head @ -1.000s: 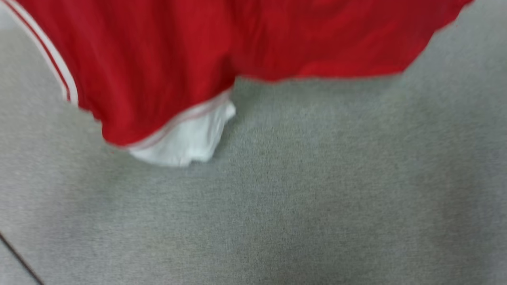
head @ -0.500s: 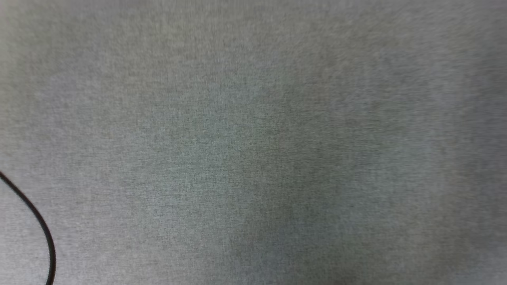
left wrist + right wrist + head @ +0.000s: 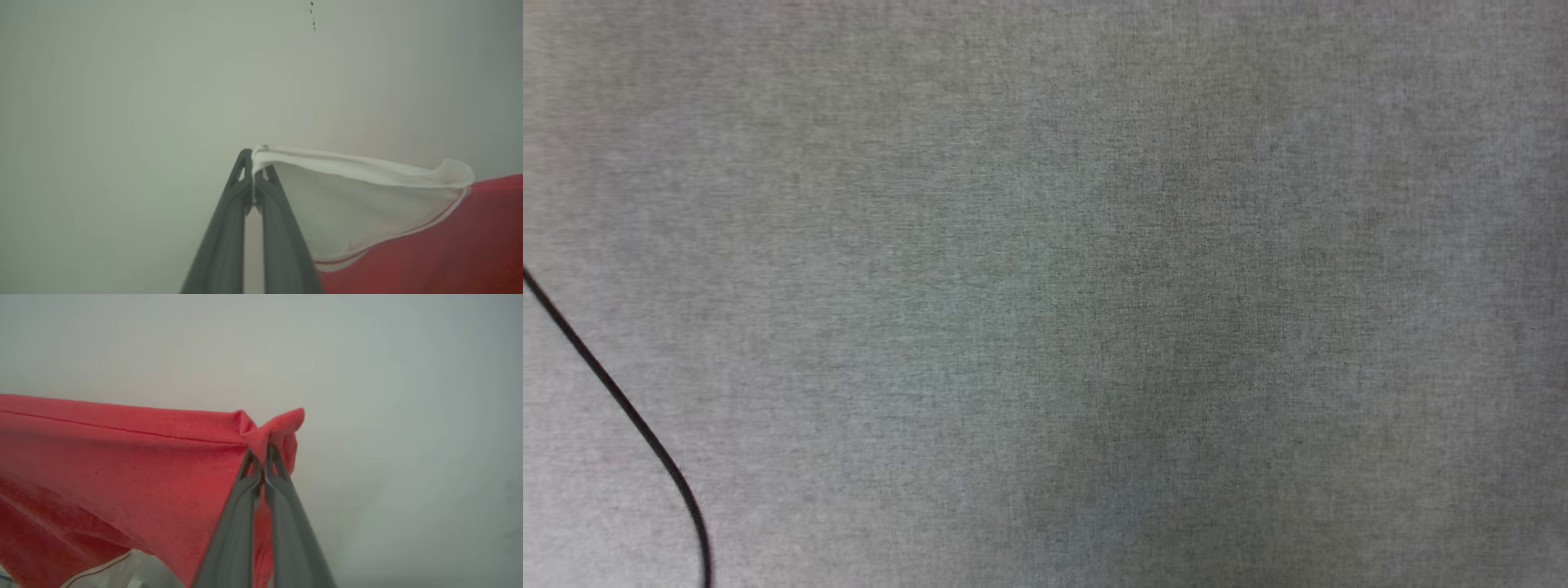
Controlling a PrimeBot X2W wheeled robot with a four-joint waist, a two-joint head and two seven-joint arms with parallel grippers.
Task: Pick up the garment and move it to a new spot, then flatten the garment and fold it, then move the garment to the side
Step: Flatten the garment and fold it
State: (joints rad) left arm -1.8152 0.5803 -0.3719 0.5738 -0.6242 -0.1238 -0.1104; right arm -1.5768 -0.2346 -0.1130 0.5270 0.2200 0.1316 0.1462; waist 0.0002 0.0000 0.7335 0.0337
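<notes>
Looking down, in the head view, on a flat grey woven surface (image 3: 1094, 286), evenly lit and a little darker toward the near middle. Noting a thin black cable (image 3: 613, 392) crossing its near left corner, slanting in from the left edge and curving down to the bottom edge.

Looking along the left hand (image 3: 254, 163) in the left wrist view. Seeing both dark fingers pressed together at the tips, pinching the edge of the white sleeve (image 3: 347, 204) of the garment (image 3: 429, 253). Seeing that sleeve hanging out to the right of the fingers, its upper rim rolled into a soft lip at the far end. Noting striped trim (image 3: 404, 234) where white meets red, and the red body filling the lower right corner. Noting a pale background (image 3: 122, 81) behind it, with a few dark specks (image 3: 312, 16) near the top.

Looking along the right hand (image 3: 261, 457) in the right wrist view. Seeing it clamped tight on a bunched red corner, a small tuft poking up past the fingertips. Seeing red cloth spreading left from the grip, with a stitched line (image 3: 122, 428) just under the top edge.

Not managing to tell whether any cloth is touching the surface.
</notes>
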